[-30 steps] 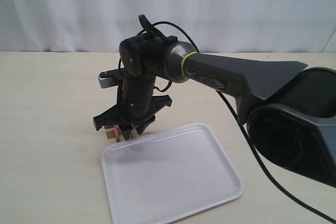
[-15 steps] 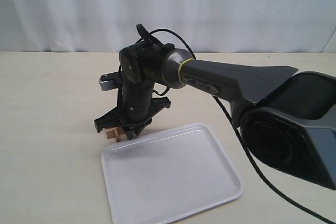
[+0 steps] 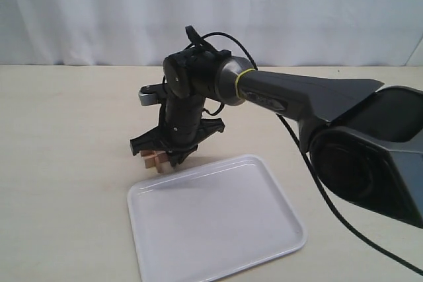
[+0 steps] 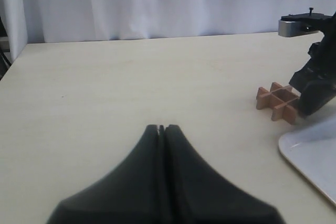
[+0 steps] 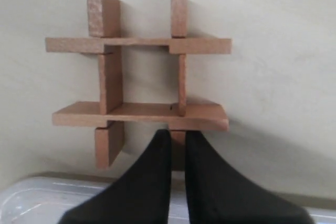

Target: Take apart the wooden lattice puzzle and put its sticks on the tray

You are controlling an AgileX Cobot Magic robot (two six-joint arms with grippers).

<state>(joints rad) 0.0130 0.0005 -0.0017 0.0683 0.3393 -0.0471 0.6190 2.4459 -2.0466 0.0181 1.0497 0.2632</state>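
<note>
The wooden lattice puzzle (image 3: 151, 159) (image 4: 277, 102) (image 5: 139, 77) is whole, its four sticks still interlocked, just off the far left corner of the white tray (image 3: 218, 222). My right gripper (image 3: 164, 161) (image 5: 178, 136) points down over it and is shut on the end of one stick, with a black finger on either side of it. Whether the puzzle rests on the table or hangs just above it I cannot tell. My left gripper (image 4: 161, 127) is shut with nothing in it, well above bare table, some way from the puzzle. It does not show in the exterior view.
The tray holds nothing; its rim shows in the left wrist view (image 4: 310, 153) and the right wrist view (image 5: 37, 195). The right arm's black cable (image 3: 310, 183) hangs past the tray's right side. A white curtain (image 3: 211, 11) closes off the back of the beige table.
My right gripper has shifted to the right, and the puzzle has moved with it along the tray's far left corner. The tray has not moved.
</note>
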